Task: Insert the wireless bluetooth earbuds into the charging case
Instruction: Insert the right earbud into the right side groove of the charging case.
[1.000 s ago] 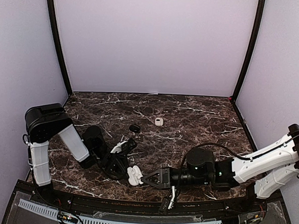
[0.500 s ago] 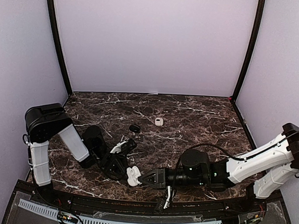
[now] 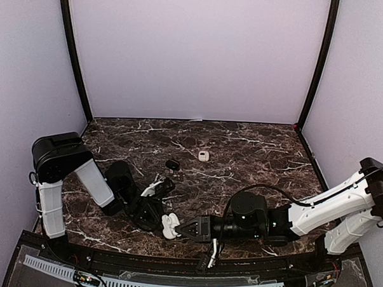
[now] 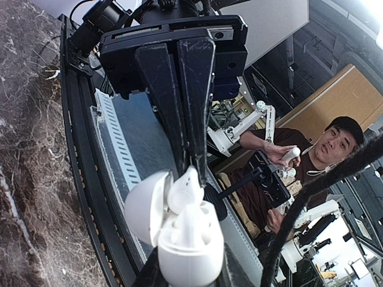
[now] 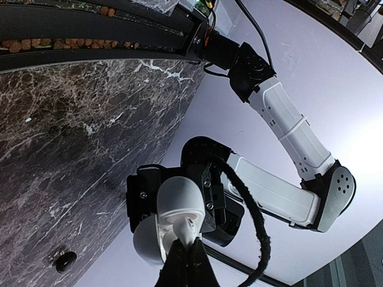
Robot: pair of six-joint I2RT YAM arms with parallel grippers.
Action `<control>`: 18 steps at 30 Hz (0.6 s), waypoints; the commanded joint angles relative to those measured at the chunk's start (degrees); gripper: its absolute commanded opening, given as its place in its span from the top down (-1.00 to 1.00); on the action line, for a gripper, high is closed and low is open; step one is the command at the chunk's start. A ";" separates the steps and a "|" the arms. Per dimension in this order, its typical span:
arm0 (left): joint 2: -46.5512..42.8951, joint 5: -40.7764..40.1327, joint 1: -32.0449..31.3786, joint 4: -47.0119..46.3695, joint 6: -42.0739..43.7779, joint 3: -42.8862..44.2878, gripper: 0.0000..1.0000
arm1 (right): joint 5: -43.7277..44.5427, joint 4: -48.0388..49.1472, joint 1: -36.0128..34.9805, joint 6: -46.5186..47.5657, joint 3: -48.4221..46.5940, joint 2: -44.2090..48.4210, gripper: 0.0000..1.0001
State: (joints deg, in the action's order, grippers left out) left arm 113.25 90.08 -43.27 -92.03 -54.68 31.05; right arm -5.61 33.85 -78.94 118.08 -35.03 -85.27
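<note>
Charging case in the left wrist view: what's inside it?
One white earbud sits partly in the open charging case, pinched by the shut jaws of the right gripper. The case's rim hides the wells, so a second earbud can't be confirmed.

A robotics lab: a marble bench (image 3: pixel 242 146) boxed by plain walls (image 3: pixel 195 55), cable duct (image 3: pixel 153 285) along its edge, a man (image 4: pixel 311 161) looking on.

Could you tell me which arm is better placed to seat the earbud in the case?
Right. The right gripper pinches an earbud at the mouth of the open charging case, while the left gripper is occupied holding that case.
</note>
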 commanded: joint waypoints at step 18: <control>-1.02 1.58 0.02 -12.91 -0.08 0.68 1.00 | 1.25 0.06 -1.84 8.02 -1.94 -2.14 0.86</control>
State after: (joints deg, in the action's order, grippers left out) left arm 113.25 90.26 -43.24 -92.01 -54.70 31.03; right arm -4.84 34.04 -79.83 118.08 -35.62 -86.19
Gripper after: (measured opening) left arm 0.240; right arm 0.022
